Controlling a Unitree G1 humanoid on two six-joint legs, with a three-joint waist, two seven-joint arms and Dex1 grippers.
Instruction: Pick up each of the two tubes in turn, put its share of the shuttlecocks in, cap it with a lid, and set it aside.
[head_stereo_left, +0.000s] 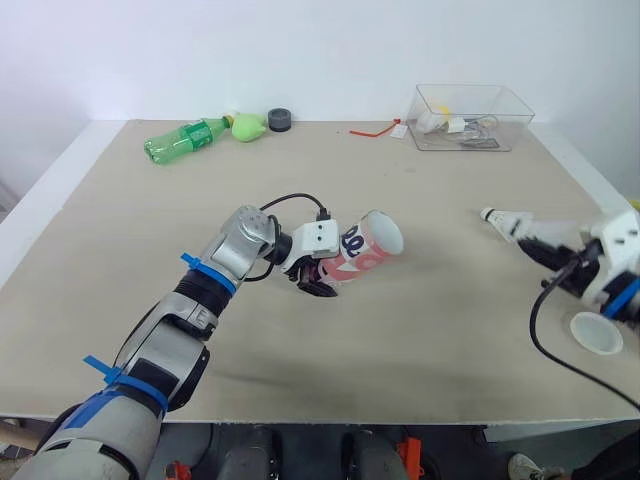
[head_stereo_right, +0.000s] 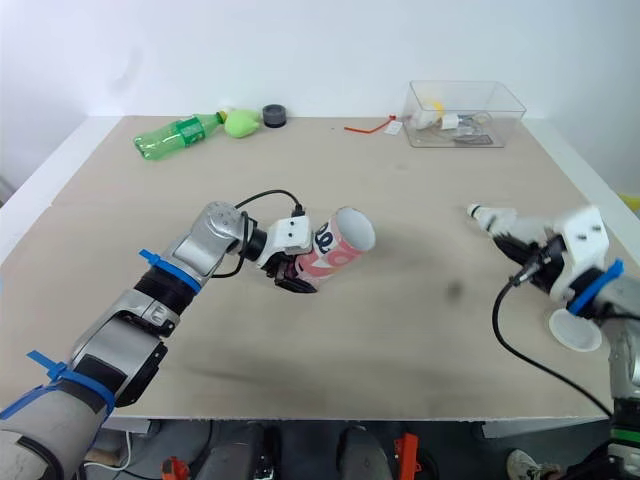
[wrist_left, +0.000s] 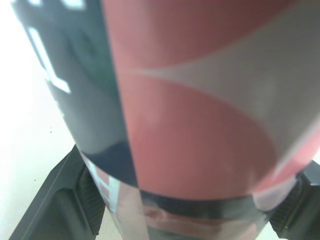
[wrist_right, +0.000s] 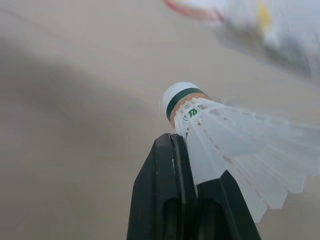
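A red, white and dark tube (head_stereo_left: 362, 250) is held tilted over the middle of the table, its open mouth turned right and up. My left gripper (head_stereo_left: 318, 276) is shut on its lower end; in the left wrist view the tube (wrist_left: 195, 110) sits between the black fingers (wrist_left: 65, 200). At the right, my right gripper (head_stereo_left: 548, 250) is shut on a white shuttlecock (head_stereo_left: 510, 222), cork tip pointing left toward the tube. The right wrist view shows the shuttlecock (wrist_right: 220, 135) with its white skirt clamped by the fingers (wrist_right: 172, 185), just below the green-banded cork. A white lid (head_stereo_left: 597, 333) lies by the right arm.
A green plastic bottle (head_stereo_left: 186, 138), a green pear-shaped object (head_stereo_left: 248, 127) and a dark round cap (head_stereo_left: 279, 120) lie at the far left edge. A clear plastic box (head_stereo_left: 470, 117) with small items stands at the far right. A red tie (head_stereo_left: 375, 130) lies beside it.
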